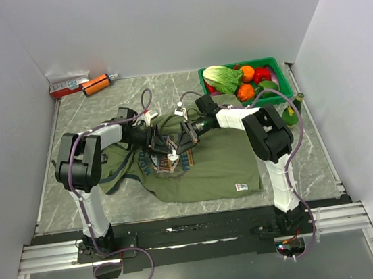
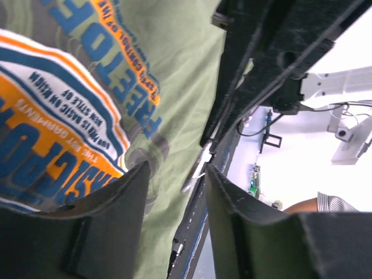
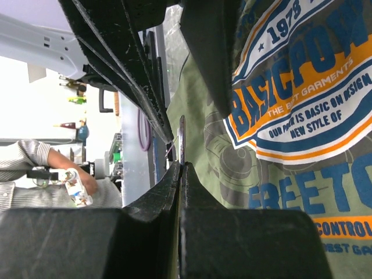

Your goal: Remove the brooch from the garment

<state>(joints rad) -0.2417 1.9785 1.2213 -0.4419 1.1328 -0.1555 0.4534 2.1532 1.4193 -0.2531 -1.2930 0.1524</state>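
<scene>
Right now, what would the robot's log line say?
right gripper: shut on brooch | left gripper: open over chest print | garment: spread mostly flat on table

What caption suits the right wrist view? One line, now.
Right fingers pinch the thin brooch edge-on beside the olive garment's chest print.

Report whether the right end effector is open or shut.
Shut: the right end effector has its fingers closed on the thin, edge-on brooch beside the garment.
</scene>
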